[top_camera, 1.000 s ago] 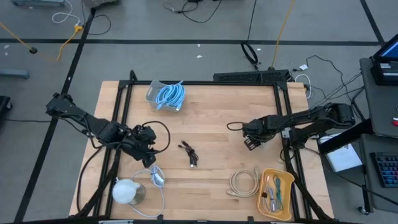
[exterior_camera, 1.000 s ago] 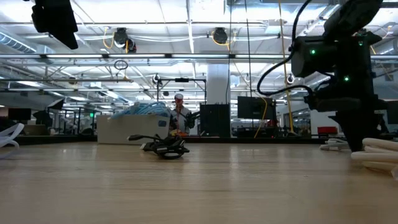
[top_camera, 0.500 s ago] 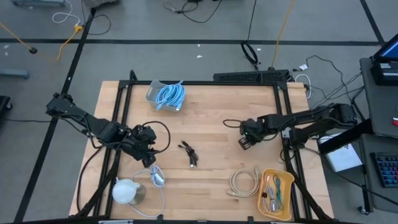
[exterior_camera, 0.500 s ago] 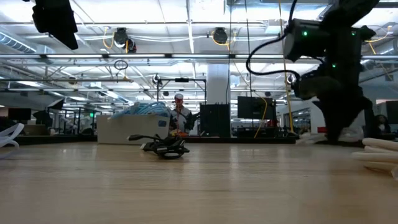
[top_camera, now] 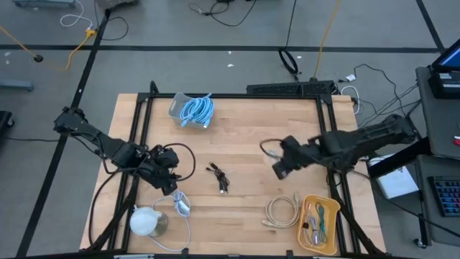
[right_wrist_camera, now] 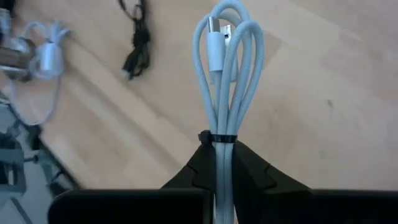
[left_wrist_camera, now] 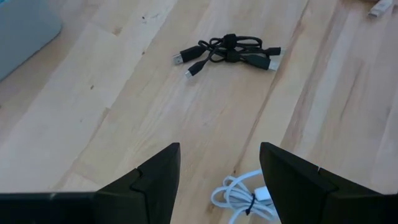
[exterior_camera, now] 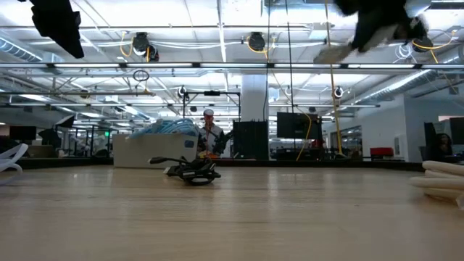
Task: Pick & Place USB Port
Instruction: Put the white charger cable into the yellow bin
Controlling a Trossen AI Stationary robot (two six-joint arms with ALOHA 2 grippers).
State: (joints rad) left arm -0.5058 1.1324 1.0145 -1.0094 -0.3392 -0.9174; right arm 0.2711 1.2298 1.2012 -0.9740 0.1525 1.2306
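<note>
I have the right tool [right_wrist_camera: 217, 167] clenched on a bundled pale-blue USB cable [right_wrist_camera: 225, 74], gripping it right at its black tie, with the loops and plug standing clear of the fingers. In the high view that tool [top_camera: 280, 167] sits right of centre, lifted above the worktop [top_camera: 244, 122]; in the low view it is up at the top right, well off the surface.

The left tool [left_wrist_camera: 219, 180] hangs released at centre left, over a white cable [left_wrist_camera: 239, 198], with a black cable [left_wrist_camera: 227, 51] further out.

My worry is the grip: it is narrow and on the tie only, so a fast swing toward the yellow tray [top_camera: 331, 209] at lower right could let the bundle pivot or slip out. The dangling loops could also snag the cream cable [top_camera: 282, 211] beside the tray.
</note>
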